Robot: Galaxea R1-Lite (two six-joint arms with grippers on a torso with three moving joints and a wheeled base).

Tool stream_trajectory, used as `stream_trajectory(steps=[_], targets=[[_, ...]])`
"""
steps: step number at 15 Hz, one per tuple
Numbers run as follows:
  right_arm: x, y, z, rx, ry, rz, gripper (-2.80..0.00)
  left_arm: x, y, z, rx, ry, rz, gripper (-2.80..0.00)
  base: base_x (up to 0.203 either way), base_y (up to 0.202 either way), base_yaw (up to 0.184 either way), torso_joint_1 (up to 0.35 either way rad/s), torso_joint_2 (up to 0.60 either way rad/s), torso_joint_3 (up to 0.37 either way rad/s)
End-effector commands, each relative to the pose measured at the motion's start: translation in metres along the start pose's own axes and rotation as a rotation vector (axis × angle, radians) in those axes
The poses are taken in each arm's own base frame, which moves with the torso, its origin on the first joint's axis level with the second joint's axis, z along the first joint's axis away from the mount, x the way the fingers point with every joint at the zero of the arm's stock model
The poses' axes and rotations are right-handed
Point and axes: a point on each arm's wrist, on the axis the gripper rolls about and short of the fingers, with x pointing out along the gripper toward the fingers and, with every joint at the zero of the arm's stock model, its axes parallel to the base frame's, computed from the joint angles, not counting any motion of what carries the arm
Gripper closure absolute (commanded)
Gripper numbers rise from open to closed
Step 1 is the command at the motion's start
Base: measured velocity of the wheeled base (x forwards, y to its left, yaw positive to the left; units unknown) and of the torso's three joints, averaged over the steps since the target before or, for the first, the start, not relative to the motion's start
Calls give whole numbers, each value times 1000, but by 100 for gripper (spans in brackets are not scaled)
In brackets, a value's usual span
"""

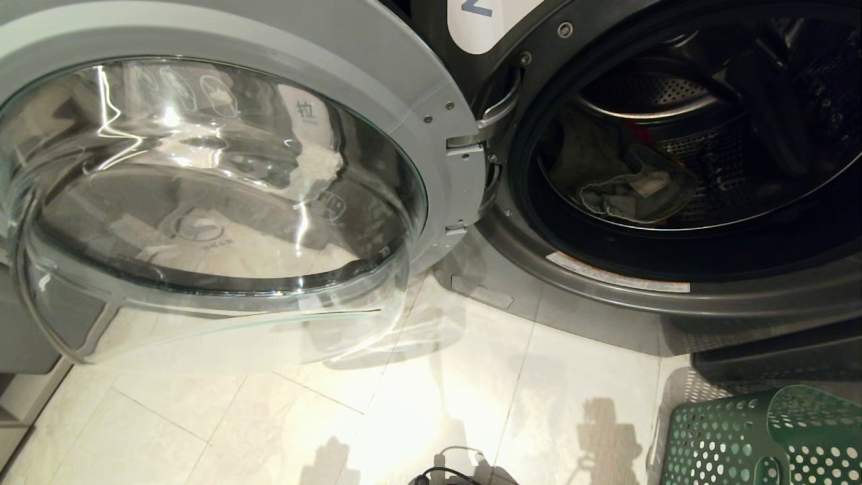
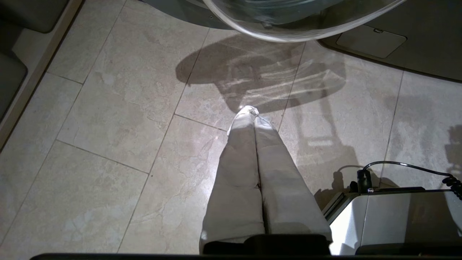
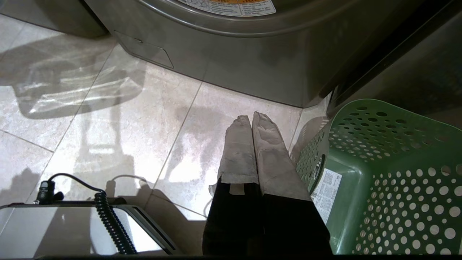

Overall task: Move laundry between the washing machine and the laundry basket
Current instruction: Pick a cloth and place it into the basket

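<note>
Both claws pressed together, empty: left gripper (image 2: 252, 112), right gripper (image 3: 251, 119). Laundry (image 1: 623, 188) in drum looks soft, light; I'd pinch a top fold.

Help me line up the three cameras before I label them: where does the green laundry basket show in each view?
Head view: the green laundry basket sits in the bottom right corner, on the floor below the open washing machine.
Left wrist view: not in it.
Right wrist view: the basket fills the right side, beside the shut right gripper.
Shared landmark: the washing machine's dark grey front, also at the left wrist view's edge.
</note>
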Motion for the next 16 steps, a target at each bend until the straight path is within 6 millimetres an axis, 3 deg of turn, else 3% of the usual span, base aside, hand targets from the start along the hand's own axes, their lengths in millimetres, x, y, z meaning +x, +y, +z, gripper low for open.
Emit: stream_trajectory(steps=[1,3,5,8,12,15,16], targets=[[0,0,1,-17,-3,-2,0,0,0,0,0,2,0,0,0,0,0,0,0,0],[-8,0,26,-99,-43,-6,0,0,0,0,5,2,0,0,0,0,0,0,0,0],[-17,1,71,-120,-76,-6,0,0,0,0,5,2,0,0,0,0,0,0,0,0],[8,2,128,-128,34,0,0,0,0,0,-1,0,2,0,0,0,0,0,0,0],[87,5,164,-99,248,45,0,0,0,0,6,0,-1,0,0,0,0,0,0,0],[170,10,156,-79,348,115,0,0,0,0,-1,0,2,0,0,0,0,0,0,0],[188,12,151,-76,340,134,0,0,0,0,-1,0,2,0,0,0,0,0,0,0]])
